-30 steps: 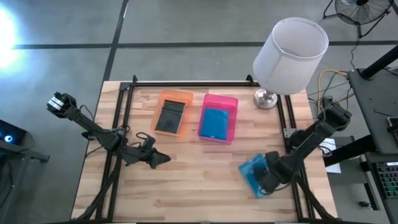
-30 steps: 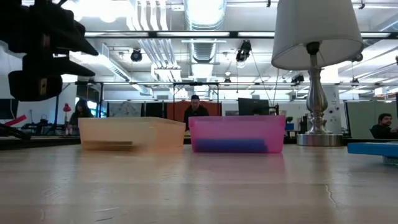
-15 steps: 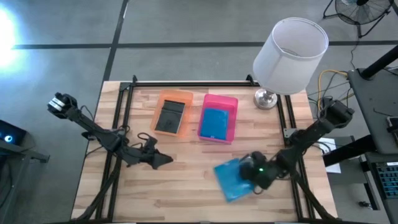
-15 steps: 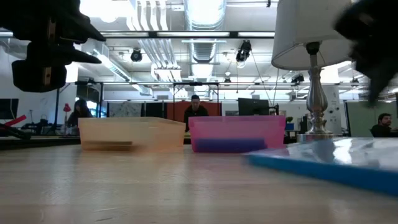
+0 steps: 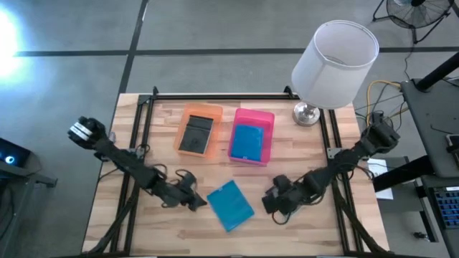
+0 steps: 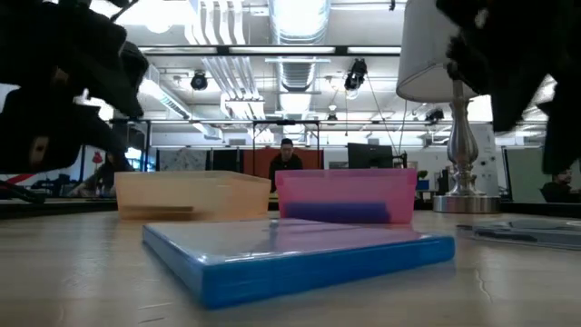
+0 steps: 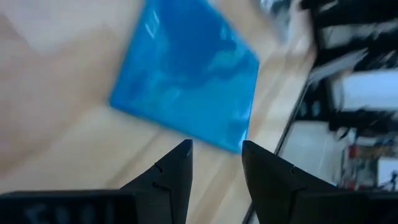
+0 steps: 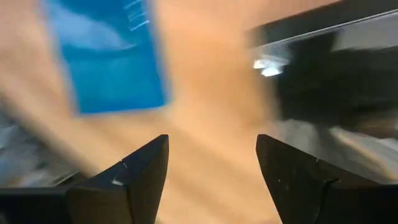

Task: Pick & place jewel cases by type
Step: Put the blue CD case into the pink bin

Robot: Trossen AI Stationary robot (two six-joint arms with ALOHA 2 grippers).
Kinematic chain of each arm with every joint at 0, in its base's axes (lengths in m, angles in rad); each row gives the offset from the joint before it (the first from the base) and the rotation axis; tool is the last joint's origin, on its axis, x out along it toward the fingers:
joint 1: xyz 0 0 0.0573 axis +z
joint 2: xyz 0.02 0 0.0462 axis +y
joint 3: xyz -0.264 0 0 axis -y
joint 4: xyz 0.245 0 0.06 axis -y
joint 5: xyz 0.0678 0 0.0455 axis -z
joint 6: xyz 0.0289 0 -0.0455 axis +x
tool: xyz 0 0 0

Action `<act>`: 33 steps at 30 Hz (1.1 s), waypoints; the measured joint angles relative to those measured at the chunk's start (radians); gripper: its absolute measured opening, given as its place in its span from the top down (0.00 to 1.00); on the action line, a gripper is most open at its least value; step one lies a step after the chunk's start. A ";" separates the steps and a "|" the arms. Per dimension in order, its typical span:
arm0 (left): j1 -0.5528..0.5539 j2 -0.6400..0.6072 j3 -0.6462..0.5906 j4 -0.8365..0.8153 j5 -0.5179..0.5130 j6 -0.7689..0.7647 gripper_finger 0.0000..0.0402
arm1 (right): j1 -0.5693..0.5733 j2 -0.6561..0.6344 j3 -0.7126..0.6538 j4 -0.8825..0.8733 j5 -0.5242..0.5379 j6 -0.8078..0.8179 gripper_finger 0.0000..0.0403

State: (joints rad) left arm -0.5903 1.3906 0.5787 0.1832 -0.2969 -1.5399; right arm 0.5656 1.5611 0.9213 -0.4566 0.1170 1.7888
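From above we see a blue jewel case (image 5: 230,206) lying flat on the near middle of the table (image 5: 165,229), between the left gripper (image 5: 195,201) and the right gripper (image 5: 269,203), touching neither. Both wrist views show spread fingers holding nothing. The overhead view reveals a dark case (image 5: 196,135) in the orange tray (image 5: 206,111) and a blue one (image 5: 248,142) in the pink tray (image 5: 267,118); the low view shows them through the tray walls.

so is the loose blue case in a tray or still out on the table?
Out. The blue case lies flat on the bare table, in front of the pink tray, between both hands.
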 joint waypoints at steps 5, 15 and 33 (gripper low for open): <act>-0.003 0.201 0.106 0.000 0.134 0.001 0.70 | -0.036 0.137 0.078 0.103 -0.006 -0.085 0.42; -0.005 0.350 0.142 0.100 0.169 -0.004 0.70 | -0.196 0.402 0.286 0.053 -0.073 -0.419 0.42; -0.006 0.353 0.096 0.102 0.201 0.110 0.70 | -0.271 0.476 0.274 0.469 -0.395 -0.652 0.43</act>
State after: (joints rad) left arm -0.5965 1.7435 0.6747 0.2851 -0.0959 -1.4303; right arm 0.2944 2.0375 1.1954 0.0120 -0.2783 1.1369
